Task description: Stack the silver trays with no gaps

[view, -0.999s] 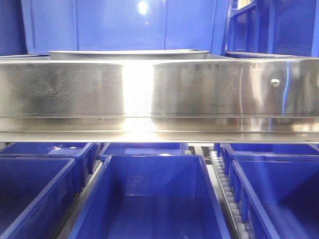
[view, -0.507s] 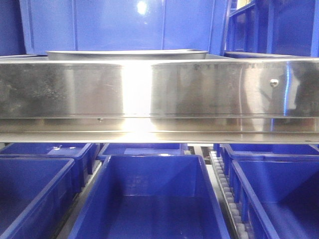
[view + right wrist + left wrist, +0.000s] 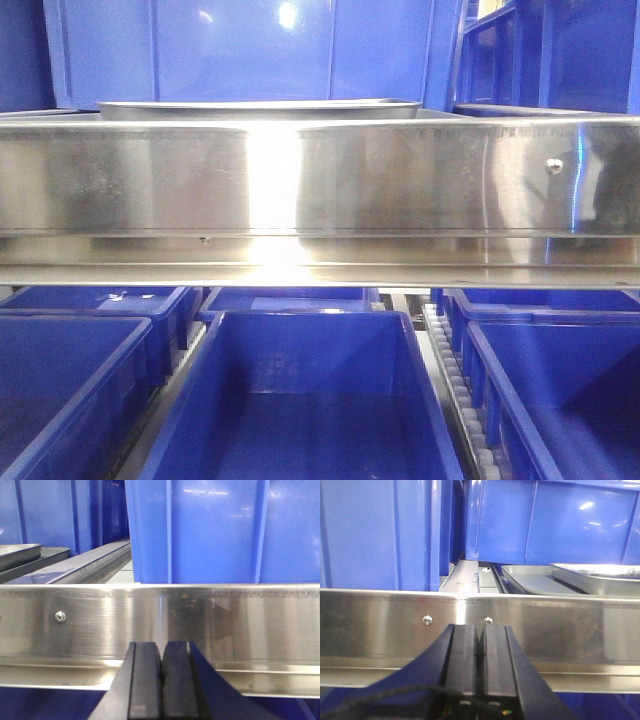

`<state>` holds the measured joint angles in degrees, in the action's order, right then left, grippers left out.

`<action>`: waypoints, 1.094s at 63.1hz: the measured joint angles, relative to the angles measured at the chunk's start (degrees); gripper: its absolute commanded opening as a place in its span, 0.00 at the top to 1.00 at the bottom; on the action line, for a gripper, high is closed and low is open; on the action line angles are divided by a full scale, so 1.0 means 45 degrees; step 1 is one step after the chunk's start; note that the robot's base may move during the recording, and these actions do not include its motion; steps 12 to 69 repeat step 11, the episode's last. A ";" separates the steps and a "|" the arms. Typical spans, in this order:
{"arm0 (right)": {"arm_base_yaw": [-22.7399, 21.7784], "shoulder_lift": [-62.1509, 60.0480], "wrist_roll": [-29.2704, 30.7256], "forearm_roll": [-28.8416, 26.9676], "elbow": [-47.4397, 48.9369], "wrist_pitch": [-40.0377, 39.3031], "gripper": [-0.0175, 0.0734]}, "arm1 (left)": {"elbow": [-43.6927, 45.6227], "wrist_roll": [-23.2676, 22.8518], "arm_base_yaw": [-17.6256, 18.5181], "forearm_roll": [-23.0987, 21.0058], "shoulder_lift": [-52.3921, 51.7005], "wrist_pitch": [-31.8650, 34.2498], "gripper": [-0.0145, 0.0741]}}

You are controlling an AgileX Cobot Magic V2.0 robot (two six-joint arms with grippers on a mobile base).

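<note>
Biggest thing in view is the wide steel band (image 3: 320, 190) running across the frame, screws and all, with blue bins (image 3: 300, 400) below and more behind. Past it, on the shelf, sit the silver trays (image 3: 580, 580): shiny brushed metal, thin flat rims, rounded corners, one lying tilted in the other. The left gripper (image 3: 480, 645) and right gripper (image 3: 161, 675) hang in front of the band, jaws pressed together on nothing.

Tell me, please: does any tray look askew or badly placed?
Yes. In the left wrist view the upper tray sits tilted and shifted on the lower tray, not nested flush, so a gap shows between them. Both grippers, left and right, are shut and empty.
</note>
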<state>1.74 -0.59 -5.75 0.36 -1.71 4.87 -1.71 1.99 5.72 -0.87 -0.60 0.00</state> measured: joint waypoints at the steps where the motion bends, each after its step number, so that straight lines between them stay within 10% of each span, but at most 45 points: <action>1: 0.0000 0.0000 0.0000 0.0000 0.0000 0.0000 0.75 | 0.0000 0.0000 0.0000 0.0000 0.0000 0.0000 0.89; 69: 0.0000 0.0000 0.0023 0.0000 0.0000 0.0000 0.75 | 0.0000 0.0000 0.0000 0.0000 0.0000 0.0000 0.89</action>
